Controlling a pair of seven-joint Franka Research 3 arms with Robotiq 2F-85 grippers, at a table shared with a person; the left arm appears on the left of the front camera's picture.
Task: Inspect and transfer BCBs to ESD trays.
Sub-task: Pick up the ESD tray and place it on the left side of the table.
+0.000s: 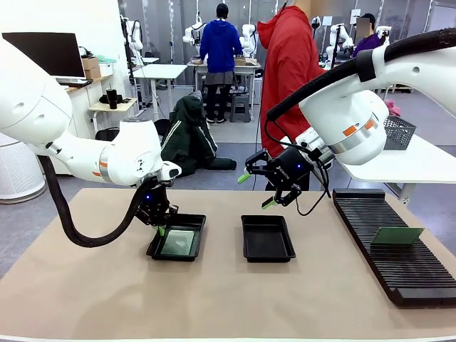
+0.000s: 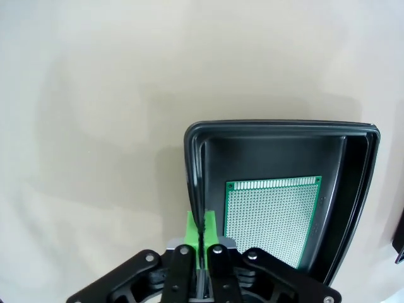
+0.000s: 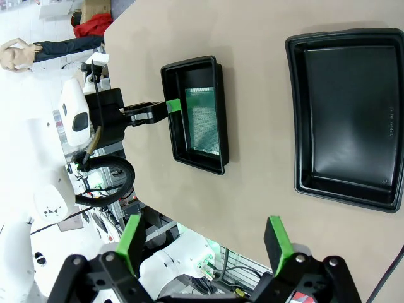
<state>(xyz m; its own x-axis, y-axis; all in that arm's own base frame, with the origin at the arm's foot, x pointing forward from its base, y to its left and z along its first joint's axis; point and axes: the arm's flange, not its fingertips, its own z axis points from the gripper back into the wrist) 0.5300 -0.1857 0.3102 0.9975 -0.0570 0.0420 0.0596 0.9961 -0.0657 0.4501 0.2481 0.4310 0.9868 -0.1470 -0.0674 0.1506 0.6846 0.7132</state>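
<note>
**Left Tray Loaded; Clean Withdrawal Advised**

One BCB [image 2: 273,218] lay flat on the floor of the left ESD tray [image 2: 278,126], square to its walls. The left gripper [image 2: 201,222] stood at one side wall of that tray, its green pads pressed together with the wall pinched between them. The right gripper [image 3: 204,227] hovered above the table [image 1: 214,299] near the second ESD tray [image 3: 293,113], which was bare. Its fingers were spread wide and held nothing. A further BCB [image 1: 397,236] rested on the slotted rack [image 1: 399,274], well apart from both trays.

Judgement: placement looked complete. The left gripper should open and rise straight up, clear of the rim, since a sideways drag could shift the tray or tip the board. The right arm should keep off until then.
</note>
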